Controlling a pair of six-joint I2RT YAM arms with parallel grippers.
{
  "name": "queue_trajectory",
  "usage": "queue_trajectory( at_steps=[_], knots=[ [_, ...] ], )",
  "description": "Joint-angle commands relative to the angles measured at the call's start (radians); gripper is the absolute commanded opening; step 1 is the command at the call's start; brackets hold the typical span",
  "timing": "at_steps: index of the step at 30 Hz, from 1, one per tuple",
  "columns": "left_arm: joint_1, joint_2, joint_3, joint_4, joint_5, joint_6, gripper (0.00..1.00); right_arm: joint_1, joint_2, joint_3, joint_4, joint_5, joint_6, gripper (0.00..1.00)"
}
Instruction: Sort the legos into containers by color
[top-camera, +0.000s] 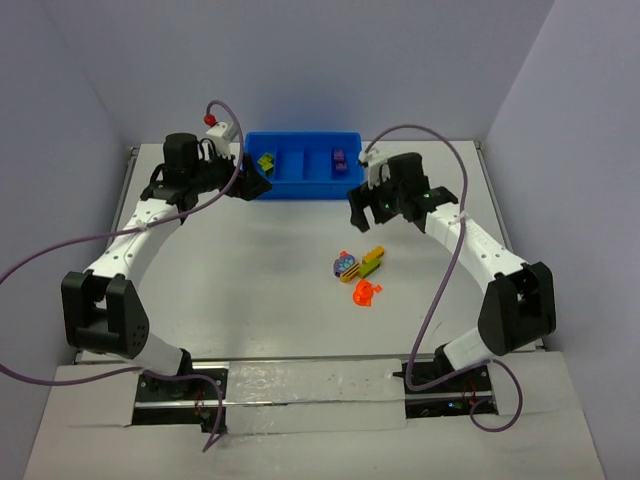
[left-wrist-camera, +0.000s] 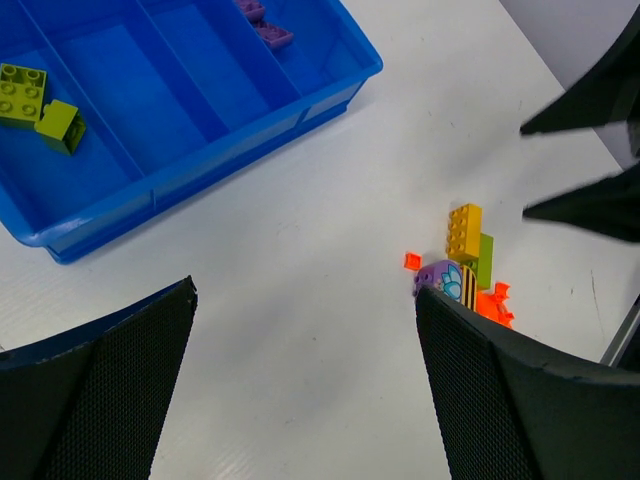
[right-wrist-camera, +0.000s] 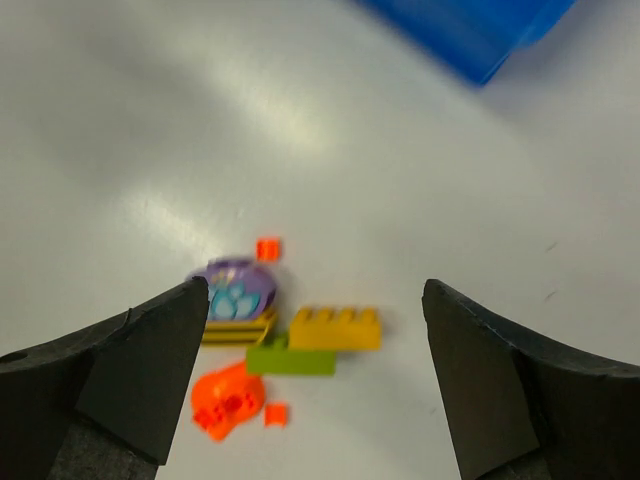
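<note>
The left gripper (top-camera: 256, 186) and the right gripper (top-camera: 360, 208) both hang with fingers spread wide, holding nothing. The bright blue four-compartment plastic bin (top-camera: 300, 190) holds small olive-green plastic bricks (left-wrist-camera: 35, 105) in its leftmost section and small purple plastic bricks (left-wrist-camera: 265, 25) in its rightmost. A loose cluster of yellow-orange, olive, purple and translucent orange-red bricks (top-camera: 352, 266) lies on the white table (top-camera: 250, 280) between the arms.

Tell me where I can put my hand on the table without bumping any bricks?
The table is bare between the left arm and the brick pile, and between the bin and that pile. It is crowded at the pile, near the right gripper. In the bin, the middle compartments are bare.
</note>
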Motion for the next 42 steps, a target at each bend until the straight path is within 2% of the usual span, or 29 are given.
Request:
queue_trajectory(
  at_steps=[1,6,10,19,24,42],
  knots=[
    [0.001,-0.04,0.009,0.04,0.01,-0.021,0.97,0.063,-0.073,-0.061,-0.103,-0.016,-0.018,0.94],
    [0.001,-0.049,0.03,0.004,-0.03,-0.005,0.99,0.166,-0.043,-0.084,-0.155,0.046,0.038,0.94],
    [0.002,-0.058,0.028,-0.008,-0.062,-0.001,0.99,0.232,0.032,-0.047,-0.212,0.097,0.083,1.0],
    [0.002,-0.082,0.02,-0.033,-0.092,0.016,0.99,0.283,0.282,0.166,-0.4,0.107,0.09,1.0],
    [0.004,-0.093,0.011,-0.04,-0.106,0.021,0.99,0.299,0.389,0.229,-0.442,0.134,0.092,1.0],
    [0.011,-0.092,0.002,-0.037,-0.109,0.023,0.99,0.302,0.527,0.277,-0.462,0.207,0.087,1.0]
  ],
)
